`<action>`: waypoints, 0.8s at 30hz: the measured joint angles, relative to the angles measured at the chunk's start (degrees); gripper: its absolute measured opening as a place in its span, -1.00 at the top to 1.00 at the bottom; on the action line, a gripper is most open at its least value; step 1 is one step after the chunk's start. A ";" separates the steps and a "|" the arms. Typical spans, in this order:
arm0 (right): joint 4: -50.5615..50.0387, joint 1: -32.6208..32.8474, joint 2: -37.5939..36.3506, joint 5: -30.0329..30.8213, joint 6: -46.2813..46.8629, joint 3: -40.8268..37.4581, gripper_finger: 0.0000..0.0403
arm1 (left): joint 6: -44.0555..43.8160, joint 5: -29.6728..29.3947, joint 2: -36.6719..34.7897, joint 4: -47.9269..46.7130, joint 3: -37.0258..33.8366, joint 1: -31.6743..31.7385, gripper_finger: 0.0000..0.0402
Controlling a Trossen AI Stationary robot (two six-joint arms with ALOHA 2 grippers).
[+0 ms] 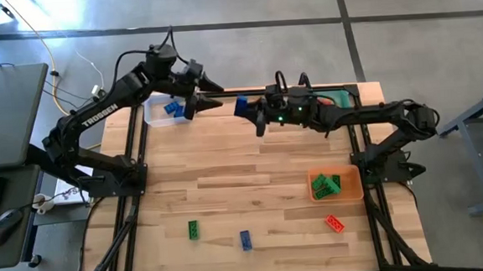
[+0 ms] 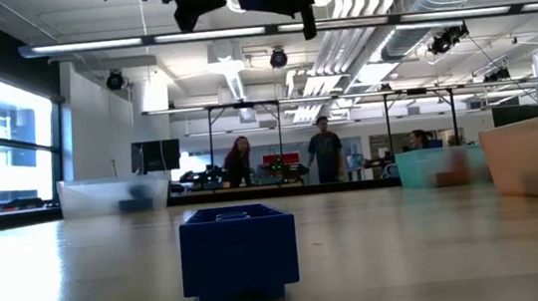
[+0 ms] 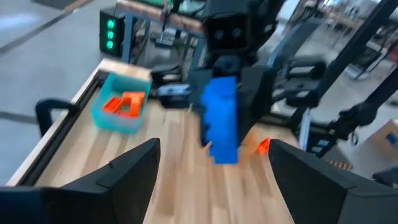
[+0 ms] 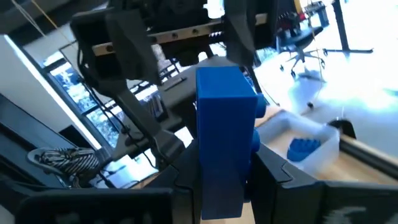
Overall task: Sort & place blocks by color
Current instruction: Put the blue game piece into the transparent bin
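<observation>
My right gripper (image 1: 248, 108) hangs above the table's far middle, shut on a blue studded block (image 1: 241, 105), which also shows in the left wrist view as the blue block (image 3: 221, 118). My left gripper (image 1: 214, 98) is open. It points toward the table's right and faces that block with a small gap, its fingers (image 3: 130, 168) short of it. Loose on the near table lie a green block (image 1: 193, 230), a blue block (image 1: 245, 239) and a red block (image 1: 335, 223). The loose blue block (image 2: 238, 252) fills the low view's foreground. My right gripper holds the blue block by its lower end (image 4: 221, 190), pinched between the two fingers (image 4: 273, 177). The fingers come level from the table's right, pointing left. The block is lifted clear of the table, its long side sticking out past the fingertips.
A clear bin (image 1: 163, 109) with blue blocks sits at the far left, below my left gripper. A teal bin (image 3: 121, 106) holding red blocks stands far right, under the right arm. An orange bin (image 1: 335, 184) holds green blocks. People stand in the room beyond.
</observation>
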 joint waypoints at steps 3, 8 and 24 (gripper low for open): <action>1.20 -1.60 0.00 -2.61 -1.31 0.00 0.68 | -3.91 -0.13 0.00 4.20 0.00 -0.93 -0.44; 2.22 -3.83 0.00 -7.02 -2.50 0.00 0.68 | -7.50 -0.17 1.14 9.43 0.00 -2.58 -0.44; 2.26 -6.74 0.02 -12.77 -5.88 0.00 0.67 | -14.75 -0.12 8.61 22.14 0.02 -5.46 -0.44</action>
